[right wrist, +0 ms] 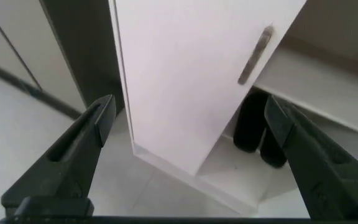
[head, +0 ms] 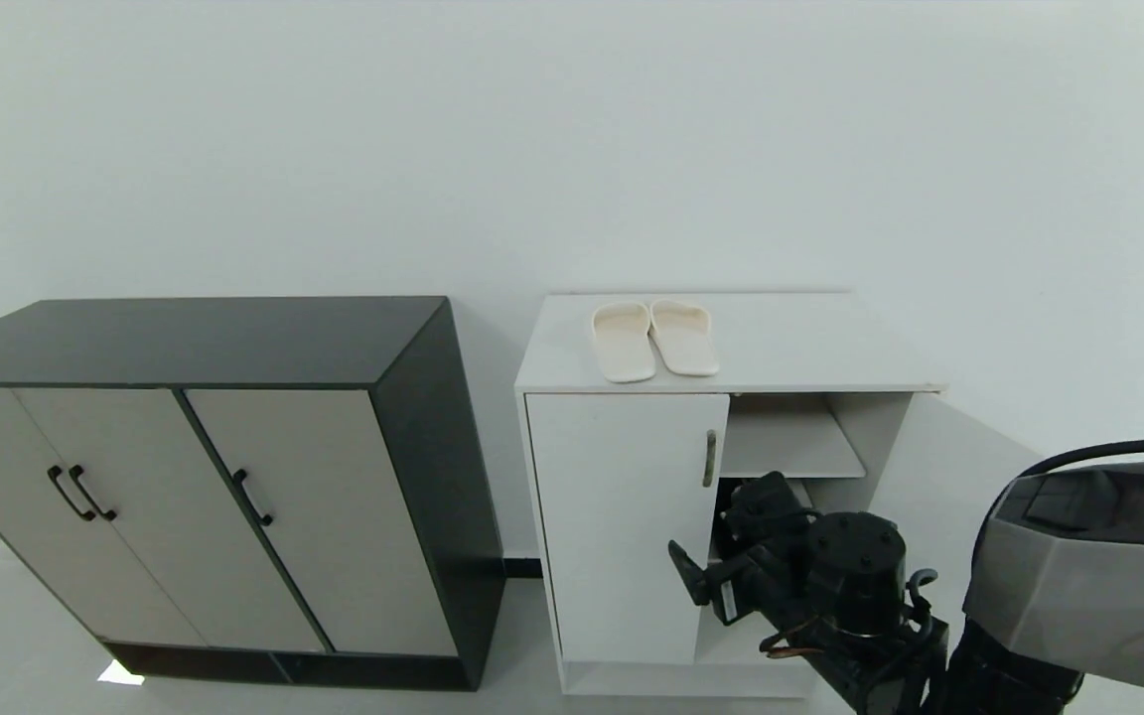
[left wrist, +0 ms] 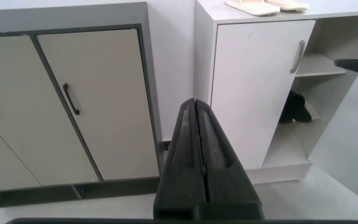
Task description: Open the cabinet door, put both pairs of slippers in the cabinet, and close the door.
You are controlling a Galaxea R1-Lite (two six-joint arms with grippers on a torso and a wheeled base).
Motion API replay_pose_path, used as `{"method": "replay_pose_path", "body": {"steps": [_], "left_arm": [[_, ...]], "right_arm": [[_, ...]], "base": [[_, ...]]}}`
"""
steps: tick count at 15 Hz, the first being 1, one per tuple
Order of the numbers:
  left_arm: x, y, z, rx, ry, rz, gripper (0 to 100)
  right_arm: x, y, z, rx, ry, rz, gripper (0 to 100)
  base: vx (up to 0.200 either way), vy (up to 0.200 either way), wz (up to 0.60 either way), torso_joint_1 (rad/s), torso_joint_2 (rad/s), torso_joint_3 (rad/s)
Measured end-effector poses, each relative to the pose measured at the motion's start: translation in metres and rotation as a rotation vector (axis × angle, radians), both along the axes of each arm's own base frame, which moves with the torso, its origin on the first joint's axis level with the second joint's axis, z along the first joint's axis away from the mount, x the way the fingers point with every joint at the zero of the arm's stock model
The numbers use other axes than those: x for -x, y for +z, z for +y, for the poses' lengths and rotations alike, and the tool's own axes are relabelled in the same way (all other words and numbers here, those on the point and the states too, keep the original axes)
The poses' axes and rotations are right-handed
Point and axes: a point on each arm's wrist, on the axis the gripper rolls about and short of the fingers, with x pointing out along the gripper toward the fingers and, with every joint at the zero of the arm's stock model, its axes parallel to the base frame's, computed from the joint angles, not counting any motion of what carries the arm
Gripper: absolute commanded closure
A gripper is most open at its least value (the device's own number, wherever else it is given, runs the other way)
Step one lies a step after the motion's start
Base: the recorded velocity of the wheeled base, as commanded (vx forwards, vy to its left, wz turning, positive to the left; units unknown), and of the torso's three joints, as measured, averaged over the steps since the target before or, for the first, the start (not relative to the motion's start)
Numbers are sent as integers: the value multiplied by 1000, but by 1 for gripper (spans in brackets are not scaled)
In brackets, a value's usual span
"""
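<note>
A pair of cream slippers lies on top of the white cabinet. The cabinet's left door is closed, with its handle at the inner edge. The right half is open and shows a shelf. On the bottom of that open half stands a pair of black slippers, which also appear in the left wrist view. My right gripper is open, low in front of the open half by the door's edge. My left gripper is shut on nothing, well back from both cabinets.
A dark cabinet with pale double doors and black handles stands close to the left of the white one, with a narrow gap between them. Both stand against a plain wall. Pale floor lies in front and to the right.
</note>
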Motion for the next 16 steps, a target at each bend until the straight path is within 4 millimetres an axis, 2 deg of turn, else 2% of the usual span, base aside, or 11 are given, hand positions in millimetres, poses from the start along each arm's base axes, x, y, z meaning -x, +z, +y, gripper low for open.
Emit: {"method": "replay_pose_path", "body": {"steps": [1, 3, 6, 8, 11, 16], "left_arm": [[0, 0, 0, 1, 1, 0, 100], [0, 0, 0, 0, 0, 0, 100], [0, 0, 0, -1, 0, 0, 100], [0, 0, 0, -1, 1, 0, 100], [0, 0, 0, 0, 1, 0, 100], [0, 0, 0, 1, 2, 0, 100]], "right_arm": [[-3, 1, 2, 50, -10, 75, 0], [-9, 22, 11, 73, -76, 180, 0], [-16, 80, 33, -81, -222, 195, 0], [-16, 108, 41, -168, -244, 156, 0], [-14, 117, 42, -209, -195, 29, 0], [-17, 95, 41, -147, -188, 19, 0]], "base": [[0, 0, 0, 0, 0, 0], [0, 0, 0, 0, 0, 0], [0, 0, 0, 0, 0, 0], [0, 0, 0, 0, 0, 0], [0, 0, 0, 0, 0, 0], [200, 0, 0, 3, -3, 4]]}}
